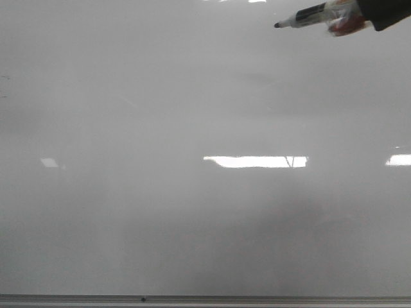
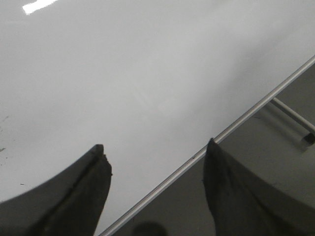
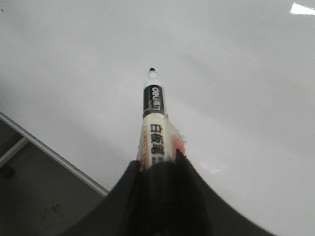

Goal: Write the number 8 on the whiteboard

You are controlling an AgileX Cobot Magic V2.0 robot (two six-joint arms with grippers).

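Observation:
The whiteboard (image 1: 192,96) is glossy pale grey and fills the front view, with its thin metal frame edge (image 1: 205,299) along the near side. No number 8 shows on it. My right gripper (image 1: 350,18) at the top right is shut on a black-tipped marker (image 1: 308,17), whose tip points left above the board. In the right wrist view the marker (image 3: 155,123) sticks out from the gripper (image 3: 158,160) over the whiteboard (image 3: 236,88), and I cannot tell whether the tip touches. My left gripper (image 2: 156,147) is open and empty over the board's frame edge (image 2: 197,157).
Bright rectangular light reflections (image 1: 255,162) lie on the board. Beyond the frame edge the wrist views show a dark floor (image 2: 275,162) with a metal stand bar (image 2: 293,114). A few faint dark specks (image 2: 4,120) mark the board's left part.

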